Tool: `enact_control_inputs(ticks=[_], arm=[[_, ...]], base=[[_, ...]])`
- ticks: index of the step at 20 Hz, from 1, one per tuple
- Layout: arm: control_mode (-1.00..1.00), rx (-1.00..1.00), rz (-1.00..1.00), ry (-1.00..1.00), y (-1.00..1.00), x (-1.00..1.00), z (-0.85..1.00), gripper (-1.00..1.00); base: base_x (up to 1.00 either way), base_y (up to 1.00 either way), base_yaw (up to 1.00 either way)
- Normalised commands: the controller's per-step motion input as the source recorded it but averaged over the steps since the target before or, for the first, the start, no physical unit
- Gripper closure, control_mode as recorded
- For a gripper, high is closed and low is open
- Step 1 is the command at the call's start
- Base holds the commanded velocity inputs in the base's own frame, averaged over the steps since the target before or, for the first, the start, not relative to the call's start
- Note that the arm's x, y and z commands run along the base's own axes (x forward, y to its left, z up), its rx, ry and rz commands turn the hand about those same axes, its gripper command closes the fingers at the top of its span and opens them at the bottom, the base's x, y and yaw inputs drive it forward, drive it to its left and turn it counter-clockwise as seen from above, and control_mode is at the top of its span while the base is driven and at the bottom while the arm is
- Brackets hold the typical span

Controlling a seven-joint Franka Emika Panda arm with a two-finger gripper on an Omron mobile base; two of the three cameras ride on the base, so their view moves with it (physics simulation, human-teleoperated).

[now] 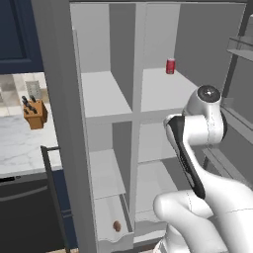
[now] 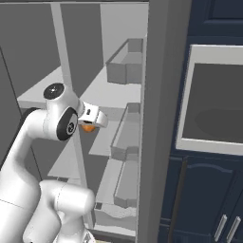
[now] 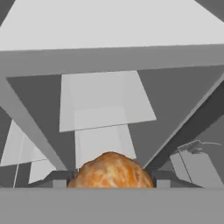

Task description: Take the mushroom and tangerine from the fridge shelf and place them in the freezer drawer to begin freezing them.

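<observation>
One item left: tool point(image 3: 110, 183) is pinching tangerine point(image 3: 110, 171) betw. its tips, freezer drawer point(image 1: 114, 238) w/ mushroom point(image 1: 117, 226) inside lying well below and to arm's left.

The tangerine point(image 3: 110, 170) is cut off below by the grey gripper body in the hand view, hiding its underside; in the right base view only an orange sliver point(image 2: 88, 127) peeks from behind the white wrist.
</observation>
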Motion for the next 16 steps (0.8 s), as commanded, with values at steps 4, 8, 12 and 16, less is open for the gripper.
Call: enact_control_inputs(ticks=[4, 8, 12, 16], arm=[[1.00, 0.00, 0.00, 0.00, 0.00, 0.00, 0.00, 1.00], [1.00, 0.00, 0.00, 0.00, 0.00, 0.00, 0.00, 1.00], [1.00, 0.00, 0.00, 0.00, 0.00, 0.00, 0.00, 1.00], [1.00, 0.00, 0.00, 0.00, 0.00, 0.00, 0.00, 1.00]], base=[[-0.65, 0.21, 0.04], [-0.64, 0.19, 0.05], [-0.43, 0.21, 0.06], [-0.16, 0.33, 0.09]])
